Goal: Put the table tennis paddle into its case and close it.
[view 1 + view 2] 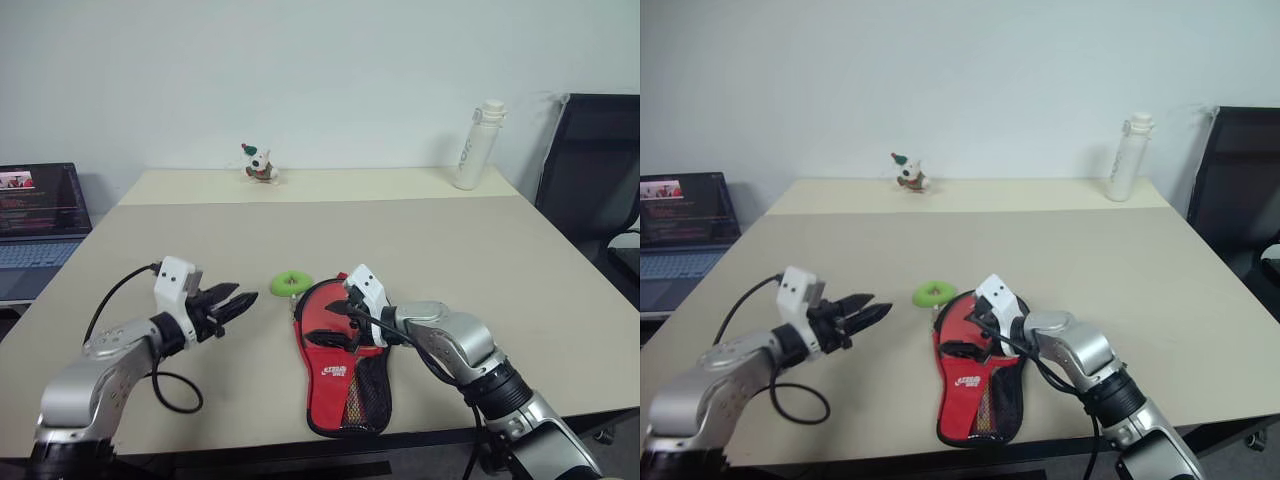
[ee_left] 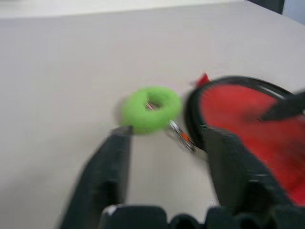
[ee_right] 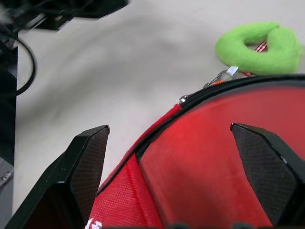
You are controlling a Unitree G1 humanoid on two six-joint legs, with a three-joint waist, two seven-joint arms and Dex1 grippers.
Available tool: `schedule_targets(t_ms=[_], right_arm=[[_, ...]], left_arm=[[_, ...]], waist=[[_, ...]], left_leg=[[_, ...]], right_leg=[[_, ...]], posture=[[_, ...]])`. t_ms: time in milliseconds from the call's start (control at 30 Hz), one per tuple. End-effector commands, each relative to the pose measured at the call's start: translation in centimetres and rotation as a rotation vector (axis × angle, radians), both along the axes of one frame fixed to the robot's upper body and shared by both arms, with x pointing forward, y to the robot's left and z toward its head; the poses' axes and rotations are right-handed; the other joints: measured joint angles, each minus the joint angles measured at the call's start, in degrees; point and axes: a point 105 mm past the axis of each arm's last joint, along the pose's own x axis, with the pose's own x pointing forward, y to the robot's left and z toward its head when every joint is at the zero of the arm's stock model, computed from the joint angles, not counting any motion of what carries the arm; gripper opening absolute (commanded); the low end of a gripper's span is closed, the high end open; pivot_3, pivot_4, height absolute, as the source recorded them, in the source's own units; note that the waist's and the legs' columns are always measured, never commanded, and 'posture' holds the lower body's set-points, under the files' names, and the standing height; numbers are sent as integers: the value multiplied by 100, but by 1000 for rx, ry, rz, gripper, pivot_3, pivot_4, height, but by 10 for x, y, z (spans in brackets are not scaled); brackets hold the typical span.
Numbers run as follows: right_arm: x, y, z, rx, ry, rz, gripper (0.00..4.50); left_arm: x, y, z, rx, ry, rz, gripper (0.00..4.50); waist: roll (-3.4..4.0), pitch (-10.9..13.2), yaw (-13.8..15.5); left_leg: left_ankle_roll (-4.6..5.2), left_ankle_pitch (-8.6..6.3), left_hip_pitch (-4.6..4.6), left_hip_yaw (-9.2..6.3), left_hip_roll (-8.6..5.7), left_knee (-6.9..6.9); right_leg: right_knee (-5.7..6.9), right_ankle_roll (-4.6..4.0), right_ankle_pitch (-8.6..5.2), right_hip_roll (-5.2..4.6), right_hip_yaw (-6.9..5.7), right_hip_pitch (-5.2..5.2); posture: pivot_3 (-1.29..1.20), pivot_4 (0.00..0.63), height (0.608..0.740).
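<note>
Left pincer (image 1: 238, 302) hovers over the counter (image 1: 480, 260), roughly level, pointed toward the case (image 1: 343, 372); fingers apart, holding nothing. Right pincer (image 3: 169, 143) angles down over the case's round end, jaws spread wide, empty.

Case lies flat directly under the right pincer, handle end toward the counter's near edge. Paddle's smooth red rubber face (image 3: 209, 157) shows inside the open zip edge, between the right fingers.

Fuzzy green ring (image 2: 151, 108) on a key clip sits just ahead of the left pincer, beside the case rim. Case: red fabric, black edging, mesh panel, white logo.
</note>
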Motion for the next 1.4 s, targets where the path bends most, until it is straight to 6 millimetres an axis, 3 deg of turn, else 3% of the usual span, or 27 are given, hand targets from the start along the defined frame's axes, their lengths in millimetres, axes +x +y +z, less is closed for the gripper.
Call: schedule_targets(t_ms=[33,100,433,600,733,867,1133,1200,1400], right_arm=[[1,1,5,21,-31,-7,4500],[3,2,4,18,-32,-21,4500],[8,3,2,20,-33,-77,4500],[9,2,2,26,-34,-96,4500],[11,2,3,31,-39,-112,4500],[12,3,4,35,-45,-121,4500],[13,5,5,38,-47,-125,4500],[14,5,6,40,-48,-126,4500],[23,3,6,29,-81,-178,4500]], left_arm=[[23,-2,6,40,-46,41,3923],[39,-7,4,37,-33,52,4444],[77,-23,-30,40,159,-45,4444],[85,-18,-50,47,241,-25,4444],[85,-24,-57,36,266,-52,4444],[84,-31,-62,45,264,-71,3561],[82,-40,-63,40,268,-103,589],[82,-40,-60,38,258,-100,17],[81,-43,-37,12,176,-99,17]], waist=[[-1,0,15],[-1,0,23],[0,0,0],[-1,0,9],[-1,-1,10],[-1,-1,11],[-1,-1,22],[-2,-1,19],[-1,-1,12]], left_leg=[[-2,1,0,-1,0,1],[-4,3,0,0,-5,2],[-10,6,-1,12,-12,11],[-10,6,-1,14,-15,13],[-10,7,0,14,-15,19],[-9,7,1,11,-14,24],[-9,7,0,11,-15,25],[-9,7,0,11,-15,26],[-9,7,0,11,-13,27]], right_leg=[[3,0,0,0,-1,0],[3,0,0,1,-1,0],[9,-1,0,7,-2,-6],[10,-1,0,6,-1,-6],[20,-2,-1,5,-1,-5],[26,-2,-1,5,-4,-2],[24,-1,-1,2,-4,-1],[25,-1,-1,2,-4,-1],[25,-2,-1,3,-3,-1]], posture=[[0,150,740],[0,150,740],[0,150,740],[0,150,740],[0,150,740],[0,150,740],[0,150,740],[0,150,740],[0,150,740]])
